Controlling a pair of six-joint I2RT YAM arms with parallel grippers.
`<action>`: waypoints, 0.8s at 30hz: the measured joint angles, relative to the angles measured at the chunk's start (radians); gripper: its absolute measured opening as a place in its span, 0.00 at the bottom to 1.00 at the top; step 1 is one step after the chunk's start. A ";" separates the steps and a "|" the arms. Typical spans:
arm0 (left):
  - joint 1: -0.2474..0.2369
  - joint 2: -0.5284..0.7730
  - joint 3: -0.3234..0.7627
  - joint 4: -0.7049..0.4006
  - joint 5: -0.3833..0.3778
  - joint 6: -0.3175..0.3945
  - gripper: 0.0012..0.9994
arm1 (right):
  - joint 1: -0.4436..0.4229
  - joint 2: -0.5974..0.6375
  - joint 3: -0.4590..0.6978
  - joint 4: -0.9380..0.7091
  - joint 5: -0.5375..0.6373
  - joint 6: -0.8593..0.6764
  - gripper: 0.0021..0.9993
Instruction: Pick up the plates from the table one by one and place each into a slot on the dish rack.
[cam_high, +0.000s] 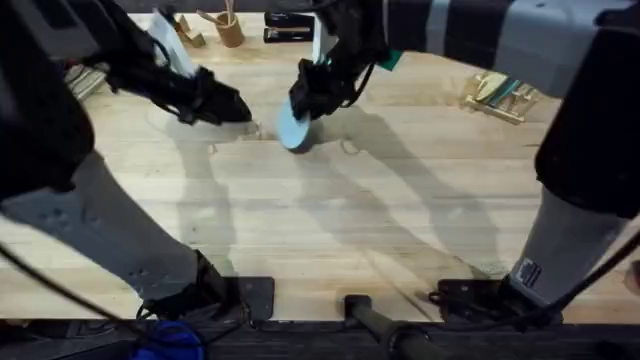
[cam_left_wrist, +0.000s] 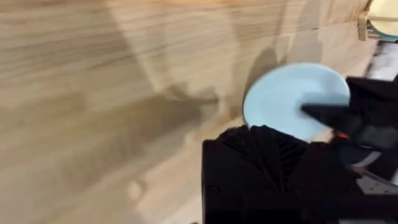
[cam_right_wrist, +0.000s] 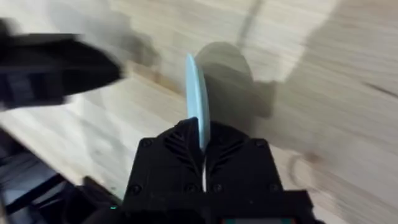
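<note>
The right gripper (cam_right_wrist: 202, 146) has its fingers (cam_right_wrist: 227, 149) closed on the rim of one light blue plate (cam_high: 293, 124), held on edge with its lower rim at or just above the table (cam_high: 330, 230). The left gripper (cam_high: 232, 108) hovers just beside the plate; its fingers are closed. Step in hand: pick-up of this plate. The next move probably calls for a lift clear of the table, then carriage to the rack (cam_left_wrist: 378, 25), glimpsed beyond the plate in the left wrist view and already holding a cream plate. Count: two grippers, one blue plate, one rack.
</note>
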 joint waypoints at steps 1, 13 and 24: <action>0.000 -0.029 0.011 -0.013 -0.013 0.001 0.04 | -0.004 -0.005 0.009 -0.022 0.022 -0.014 0.03; 0.000 -0.340 0.047 -0.160 -0.231 0.005 0.04 | -0.021 -0.149 0.072 -0.257 0.358 -0.128 0.03; 0.000 -0.565 0.047 -0.234 -0.416 0.004 0.04 | -0.029 -0.292 0.074 -0.376 0.478 -0.149 0.03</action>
